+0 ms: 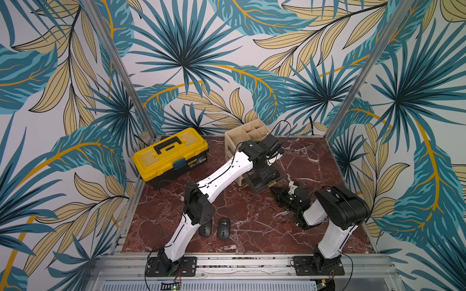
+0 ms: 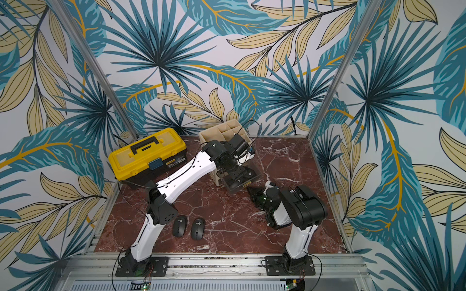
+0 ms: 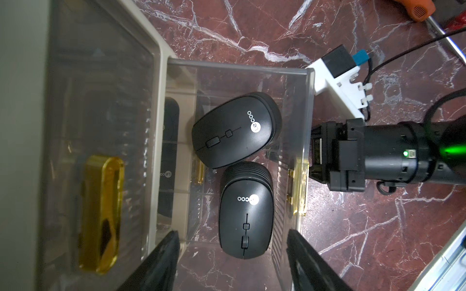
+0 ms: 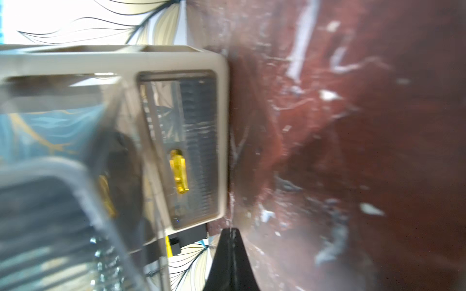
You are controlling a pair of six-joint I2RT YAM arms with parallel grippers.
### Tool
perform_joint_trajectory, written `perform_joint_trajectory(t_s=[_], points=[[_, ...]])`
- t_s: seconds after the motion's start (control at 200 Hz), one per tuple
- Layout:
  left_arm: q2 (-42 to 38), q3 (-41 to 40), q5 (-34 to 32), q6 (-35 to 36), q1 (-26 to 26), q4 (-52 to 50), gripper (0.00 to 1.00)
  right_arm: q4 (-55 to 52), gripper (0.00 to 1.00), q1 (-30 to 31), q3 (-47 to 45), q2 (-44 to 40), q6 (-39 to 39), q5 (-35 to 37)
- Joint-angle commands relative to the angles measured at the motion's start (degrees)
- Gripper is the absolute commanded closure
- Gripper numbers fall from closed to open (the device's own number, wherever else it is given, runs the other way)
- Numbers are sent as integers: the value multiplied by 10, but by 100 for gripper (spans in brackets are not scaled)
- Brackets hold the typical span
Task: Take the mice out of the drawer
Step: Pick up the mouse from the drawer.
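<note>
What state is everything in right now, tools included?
Drawer: pulled out, open.
Front mice: in the drawer, buttons up, touching.
Back mouse: deeper in the drawer, mostly hidden by the cabinet frame.
Table mice: out, side by side.
Neighbouring drawer: shut.
Toolbox: lid shut.
Left tool: open, over the drawer, empty.
Right tool: shut, empty, beside the drawer front.

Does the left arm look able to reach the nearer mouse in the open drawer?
Probably yes: the left gripper hangs open above the drawer, jaws either side of the nearer mouse, nothing covering it.
</note>
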Motion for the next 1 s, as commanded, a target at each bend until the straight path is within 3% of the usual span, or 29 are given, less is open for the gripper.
perform_joint_trajectory(t_s=[0.0,0.671,0.997], points=[[7,-8,-16,-5,-2,-10,30,46,100,0,-7,-8,9,-9],[32,-23,-3,-8,-1,-6,31,45,100,-1,-3,-31,16,-17],[40,-48,34,1,-1,-5,33,46,100,0,-2,-36,16,-20]])
